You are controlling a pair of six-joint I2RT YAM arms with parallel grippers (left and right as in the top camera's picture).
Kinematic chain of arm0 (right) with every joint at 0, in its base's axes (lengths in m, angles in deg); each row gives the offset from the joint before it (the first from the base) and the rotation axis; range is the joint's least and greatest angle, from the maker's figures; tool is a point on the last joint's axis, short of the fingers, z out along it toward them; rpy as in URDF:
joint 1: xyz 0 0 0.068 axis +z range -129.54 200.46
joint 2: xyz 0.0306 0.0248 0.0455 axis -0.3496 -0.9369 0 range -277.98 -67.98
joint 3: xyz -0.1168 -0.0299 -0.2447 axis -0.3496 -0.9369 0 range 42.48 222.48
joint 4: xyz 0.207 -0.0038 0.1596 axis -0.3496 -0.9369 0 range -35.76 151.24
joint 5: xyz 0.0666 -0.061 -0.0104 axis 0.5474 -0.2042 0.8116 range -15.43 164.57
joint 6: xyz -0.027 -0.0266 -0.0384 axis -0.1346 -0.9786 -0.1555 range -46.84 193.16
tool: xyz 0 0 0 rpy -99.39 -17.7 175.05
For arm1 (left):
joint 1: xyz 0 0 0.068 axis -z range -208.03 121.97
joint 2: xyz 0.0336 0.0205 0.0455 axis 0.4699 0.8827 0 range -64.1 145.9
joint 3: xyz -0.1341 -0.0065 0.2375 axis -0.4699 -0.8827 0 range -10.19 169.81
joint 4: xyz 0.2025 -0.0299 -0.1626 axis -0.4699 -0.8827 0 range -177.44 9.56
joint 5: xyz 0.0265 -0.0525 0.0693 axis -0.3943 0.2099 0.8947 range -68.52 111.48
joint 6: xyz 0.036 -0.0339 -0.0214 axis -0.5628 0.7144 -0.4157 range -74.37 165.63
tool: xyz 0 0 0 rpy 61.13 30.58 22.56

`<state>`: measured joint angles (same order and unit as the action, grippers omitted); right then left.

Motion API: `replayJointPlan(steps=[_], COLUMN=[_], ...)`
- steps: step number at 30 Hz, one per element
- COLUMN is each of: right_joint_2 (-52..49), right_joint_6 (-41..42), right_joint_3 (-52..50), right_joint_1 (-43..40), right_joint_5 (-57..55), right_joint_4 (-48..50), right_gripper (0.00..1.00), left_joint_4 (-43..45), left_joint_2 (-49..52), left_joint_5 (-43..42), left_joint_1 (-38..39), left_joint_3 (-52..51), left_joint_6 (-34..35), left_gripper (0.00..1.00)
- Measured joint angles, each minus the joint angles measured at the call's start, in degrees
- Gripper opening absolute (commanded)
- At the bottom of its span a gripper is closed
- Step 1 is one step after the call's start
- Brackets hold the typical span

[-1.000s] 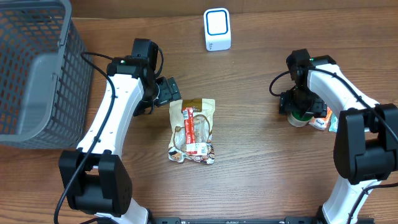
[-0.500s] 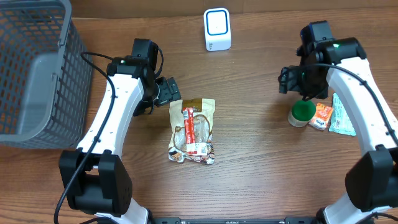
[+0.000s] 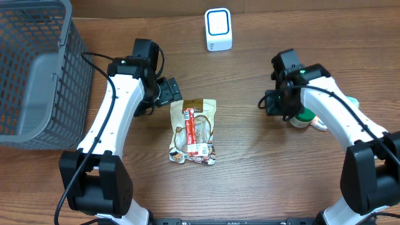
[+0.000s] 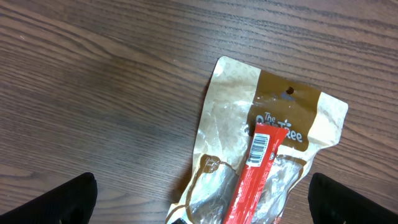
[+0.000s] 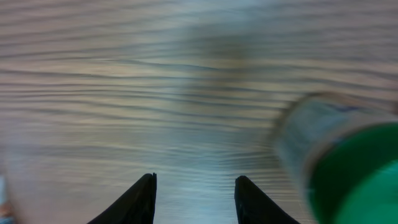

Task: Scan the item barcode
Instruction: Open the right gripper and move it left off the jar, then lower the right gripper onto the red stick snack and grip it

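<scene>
The left pincer (image 3: 172, 92) gapes wide and empty just beyond the far end of the one snack pouch (image 3: 194, 130), flat at mid-bench; the right pincer (image 5: 194, 196), partly open on nothing, hangs well apart from it beside one green-lidded tub (image 3: 304, 117). One scanner (image 3: 218, 29) stands at the far edge, one basket (image 3: 70, 62) at the left edge

Snack pouch (image 4: 227, 118) reads "The"; red wrapper (image 4: 244, 190) bears a barcode (image 4: 261, 148)

Tan pouch (image 3: 195, 133) with red strip (image 3: 189, 121), grey mesh basket (image 3: 75, 61), white-and-blue scanner (image 3: 218, 29), green-lidded container (image 3: 305, 116), woodgrain table (image 3: 250, 172).
</scene>
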<state>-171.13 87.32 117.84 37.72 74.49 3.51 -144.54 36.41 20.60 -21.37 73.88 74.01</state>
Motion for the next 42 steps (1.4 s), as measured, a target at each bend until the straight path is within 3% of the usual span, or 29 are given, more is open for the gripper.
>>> replayJointPlan(steps=[7, 17, 22, 27, 34, 42], right_joint_2=[0.0, 0.0, 0.0, 0.2, 2.3, 2.3], right_joint_6=[3.4, 8.5, 8.8, 7.6, 6.4, 9.1], right_joint_3=[-3.8, -3.9, -3.8, -1.9, -1.4, -1.4], right_joint_1=[-1.7, -5.7, -5.7, -5.0, 4.6, 19.8], right_joint_5=[-10.0, -12.6, -8.5, 3.8, 17.3, 18.9], right_joint_4=[1.2, 6.0, 6.4, 6.8, 9.4, 16.2], right_gripper=[0.44, 0.49, 0.49, 0.48, 0.47, 0.42], left_joint_4=[0.0, 0.0, 0.0, 0.0, 0.0, 0.0], left_joint_2=[0.0, 0.0, 0.0, 0.0, 0.0, 0.0], left_joint_5=[0.0, 0.0, 0.0, 0.0, 0.0, 0.0], left_joint_1=[0.0, 0.0, 0.0, 0.0, 0.0, 0.0], left_joint_3=[0.0, 0.0, 0.0, 0.0, 0.0, 0.0], left_joint_6=[0.0, 0.0, 0.0, 0.0, 0.0, 0.0], left_gripper=[1.00, 1.00, 1.00, 1.00, 1.00, 1.00])
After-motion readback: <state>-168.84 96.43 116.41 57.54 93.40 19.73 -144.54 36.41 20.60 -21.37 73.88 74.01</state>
